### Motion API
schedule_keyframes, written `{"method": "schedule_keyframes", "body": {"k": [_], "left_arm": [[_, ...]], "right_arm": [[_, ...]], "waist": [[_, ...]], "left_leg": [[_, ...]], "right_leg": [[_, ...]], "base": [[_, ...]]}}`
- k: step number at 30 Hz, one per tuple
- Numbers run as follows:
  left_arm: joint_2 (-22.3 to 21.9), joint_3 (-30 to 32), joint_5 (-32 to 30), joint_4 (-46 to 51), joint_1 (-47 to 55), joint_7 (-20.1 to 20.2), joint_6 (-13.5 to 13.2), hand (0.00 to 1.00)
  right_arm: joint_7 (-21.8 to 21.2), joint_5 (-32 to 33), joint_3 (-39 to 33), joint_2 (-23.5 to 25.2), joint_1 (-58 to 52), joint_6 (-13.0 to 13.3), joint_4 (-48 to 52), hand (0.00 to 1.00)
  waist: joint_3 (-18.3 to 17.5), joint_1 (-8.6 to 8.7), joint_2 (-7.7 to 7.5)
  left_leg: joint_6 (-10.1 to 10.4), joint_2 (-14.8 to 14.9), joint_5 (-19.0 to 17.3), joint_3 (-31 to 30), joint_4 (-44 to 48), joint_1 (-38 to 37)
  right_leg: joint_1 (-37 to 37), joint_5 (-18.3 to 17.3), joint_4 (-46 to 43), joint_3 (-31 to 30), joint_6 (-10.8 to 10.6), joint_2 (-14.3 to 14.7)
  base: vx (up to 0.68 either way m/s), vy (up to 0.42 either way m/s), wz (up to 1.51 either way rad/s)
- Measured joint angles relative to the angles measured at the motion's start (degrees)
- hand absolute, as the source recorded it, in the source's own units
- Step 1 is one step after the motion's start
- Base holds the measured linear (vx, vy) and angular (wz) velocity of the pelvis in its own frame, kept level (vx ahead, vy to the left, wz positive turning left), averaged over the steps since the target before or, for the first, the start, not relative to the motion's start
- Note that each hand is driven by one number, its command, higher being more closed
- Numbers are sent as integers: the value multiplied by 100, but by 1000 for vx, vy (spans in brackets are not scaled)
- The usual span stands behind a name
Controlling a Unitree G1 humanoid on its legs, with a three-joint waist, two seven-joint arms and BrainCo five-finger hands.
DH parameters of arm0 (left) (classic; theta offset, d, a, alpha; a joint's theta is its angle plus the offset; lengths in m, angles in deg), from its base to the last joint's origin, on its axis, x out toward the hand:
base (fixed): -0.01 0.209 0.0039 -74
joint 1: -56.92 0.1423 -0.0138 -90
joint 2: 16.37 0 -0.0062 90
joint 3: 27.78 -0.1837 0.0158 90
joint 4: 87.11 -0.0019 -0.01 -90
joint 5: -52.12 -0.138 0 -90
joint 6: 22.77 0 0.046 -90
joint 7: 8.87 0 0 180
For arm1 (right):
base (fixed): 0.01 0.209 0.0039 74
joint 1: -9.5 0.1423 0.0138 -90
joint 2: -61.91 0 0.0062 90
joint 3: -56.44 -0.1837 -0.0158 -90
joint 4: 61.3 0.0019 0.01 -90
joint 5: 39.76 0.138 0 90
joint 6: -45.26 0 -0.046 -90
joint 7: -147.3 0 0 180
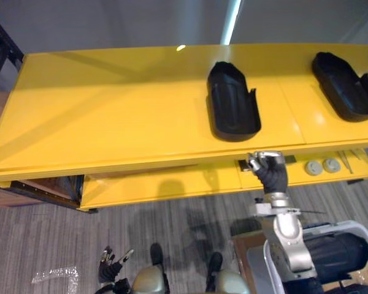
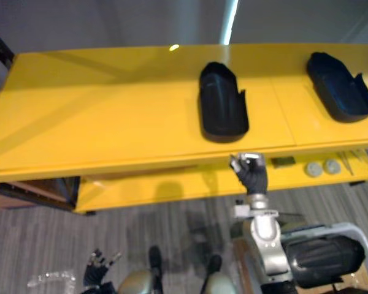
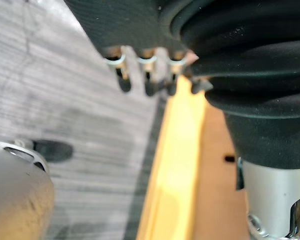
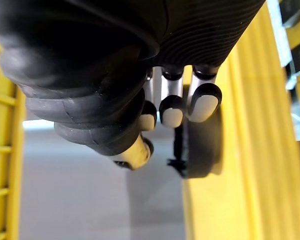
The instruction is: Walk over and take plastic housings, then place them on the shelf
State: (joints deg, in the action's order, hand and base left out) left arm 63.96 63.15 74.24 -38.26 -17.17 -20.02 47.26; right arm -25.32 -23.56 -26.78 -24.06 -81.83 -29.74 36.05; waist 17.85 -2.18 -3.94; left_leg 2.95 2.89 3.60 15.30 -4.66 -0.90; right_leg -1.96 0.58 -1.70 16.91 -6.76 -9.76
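Yellow shelf top [image 1: 110, 116] is where your two black plastic housings lie, both hollow side up and well apart. One housing [image 1: 233, 104] sits near the front edge, about mid-shelf; the second housing [image 1: 346, 86] lies further to the right. Your right hand [image 1: 270, 171] is raised just in front of the shelf's edge, directly below the nearer housing and apart from it. Its fingers [image 4: 172, 112] are curled in toward the palm and hold nothing. Your left hand [image 1: 112, 264] hangs low over the grey striped floor [image 1: 172, 226], fingers loosely spread and empty. Under the top, a lower yellow shelf [image 1: 172, 184] carries two small grey discs [image 1: 322, 166]. Some clear plastic wrap [image 1: 55, 278] lies on the floor near the left hand.
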Motion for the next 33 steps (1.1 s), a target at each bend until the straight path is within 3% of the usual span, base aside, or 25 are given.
{"method": "schedule_keyframes", "body": {"k": [5,15,33], "left_arm": [[63,0,13,134,-17,-1,14,0],[56,2,41,180,-106,-2,183,0],[48,4,53,169,-246,123,385,0]], "right_arm": [[51,-2,10,13,719,23,-556,100],[528,-22,-2,19,1581,-5,-1086,100],[674,-9,-345,-35,2765,-30,-2232,100]], "waist": [[144,-16,-55],[483,-235,43],[653,-263,185]], "left_leg": [[-65,-4,-99,-57,332,239],[-107,-43,-116,-245,519,519],[-132,-45,-183,-372,734,646]], "right_leg": [[110,-2,-128,27,2,-62],[247,-14,-258,198,11,-130],[206,-26,-301,339,23,-152]], "base": [[-22,9,5],[-29,15,11],[-3,4,3]]}}
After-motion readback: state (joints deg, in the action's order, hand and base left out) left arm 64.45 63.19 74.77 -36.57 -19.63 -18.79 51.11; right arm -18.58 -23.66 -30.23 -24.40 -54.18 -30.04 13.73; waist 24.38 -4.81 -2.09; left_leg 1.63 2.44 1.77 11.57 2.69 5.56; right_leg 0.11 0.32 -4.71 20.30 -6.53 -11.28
